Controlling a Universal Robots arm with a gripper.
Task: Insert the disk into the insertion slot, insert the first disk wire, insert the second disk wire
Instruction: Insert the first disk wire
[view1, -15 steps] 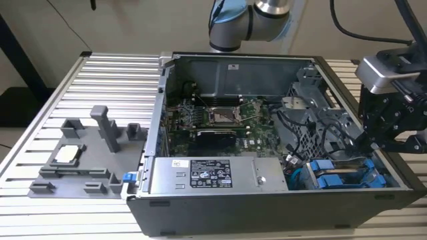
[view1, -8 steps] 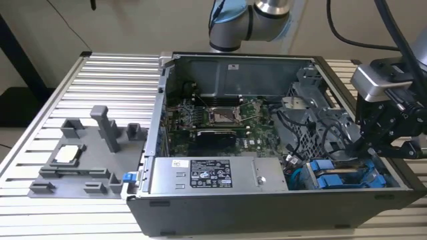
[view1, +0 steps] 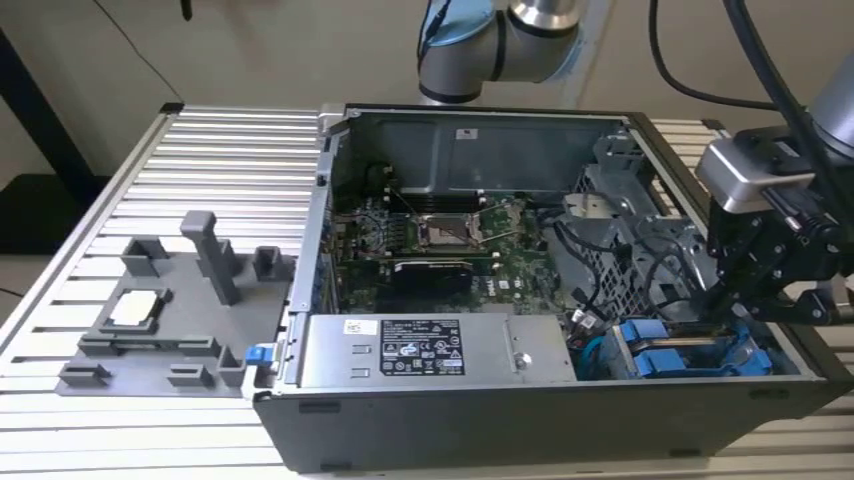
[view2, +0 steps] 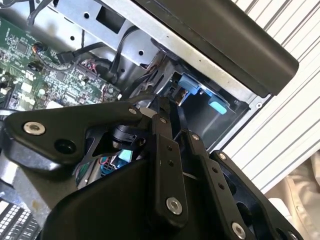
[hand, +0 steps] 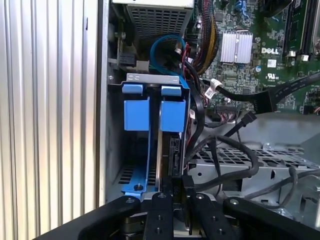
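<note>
The disk (hand: 172, 115), in its blue carrier, sits upright in the insertion slot (hand: 150, 78) of the grey drive cage, beside a second blue carrier (hand: 136, 114). In the first wrist view my gripper (hand: 178, 192) is over the disk's exposed end, and its fingers (hand: 161, 210) are shut on a black wire plug (hand: 186, 181) whose cable trails off across the cage. In the second wrist view the gripper (view2: 169, 107) hangs above the blue tabs (view2: 187, 85). In the exterior view the gripper (view1: 750, 300) is over the blue carriers (view1: 674, 358) at the case's right corner.
The open computer case holds a green motherboard (view1: 441, 240), a grey power supply (view1: 427, 350) and loose black cables (hand: 235, 150) over the perforated cage. On the slatted metal table (view1: 227, 150), a grey fixture tray (view1: 160, 310) lies to the exterior view's left.
</note>
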